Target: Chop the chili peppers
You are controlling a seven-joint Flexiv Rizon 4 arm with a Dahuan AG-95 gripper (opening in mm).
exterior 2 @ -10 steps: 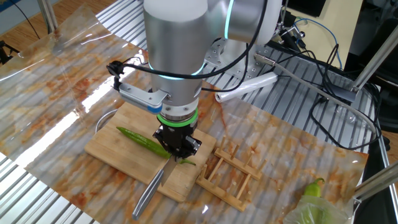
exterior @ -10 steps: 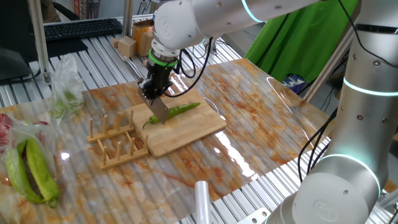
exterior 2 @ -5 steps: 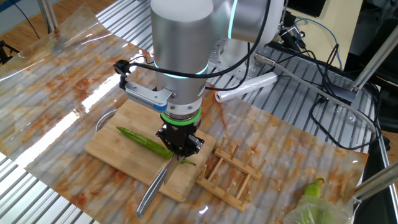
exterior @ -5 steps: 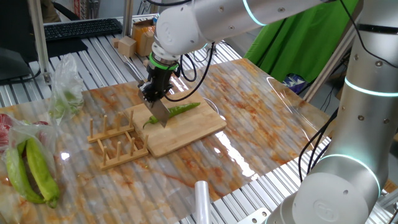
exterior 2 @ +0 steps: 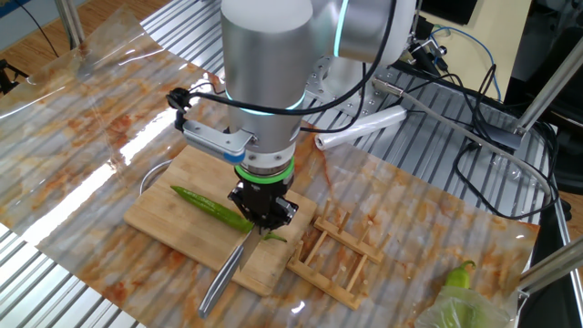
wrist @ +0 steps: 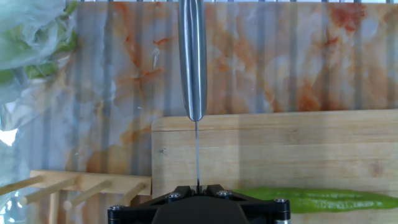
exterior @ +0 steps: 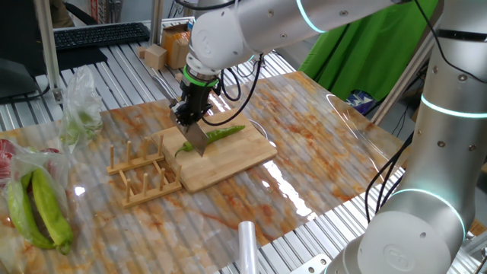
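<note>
A slender green chili pepper (exterior: pixel 225 132) (exterior 2: pixel 204 203) (wrist: pixel 311 199) lies across the wooden cutting board (exterior: pixel 236 160) (exterior 2: pixel 159 219) (wrist: pixel 280 149). My gripper (exterior: pixel 187 116) (exterior 2: pixel 260 215) (wrist: pixel 198 186) is shut on a steel knife (exterior: pixel 195 138) (exterior 2: pixel 221 278) (wrist: pixel 192 62). It grips the knife by the blade. The blade stands edge-down over the stem end of the chili, and the handle sticks out past the board's edge. A short green piece (exterior: pixel 183 148) (exterior 2: pixel 274 237) shows on the far side of the blade. Whether it is cut off I cannot tell.
A wooden peg rack (exterior: pixel 141 175) (exterior 2: pixel 332 251) stands right next to the board. Bigger yellow-green peppers (exterior: pixel 38 207) (exterior 2: pixel 457 276) lie in plastic bags beyond the rack. A roll of clear film (exterior: pixel 247 243) (exterior 2: pixel 361 129) lies at the table's edge.
The arm and knife shifted a little sideways along the board between a second ago and half a second ago. Since then nothing has moved.
</note>
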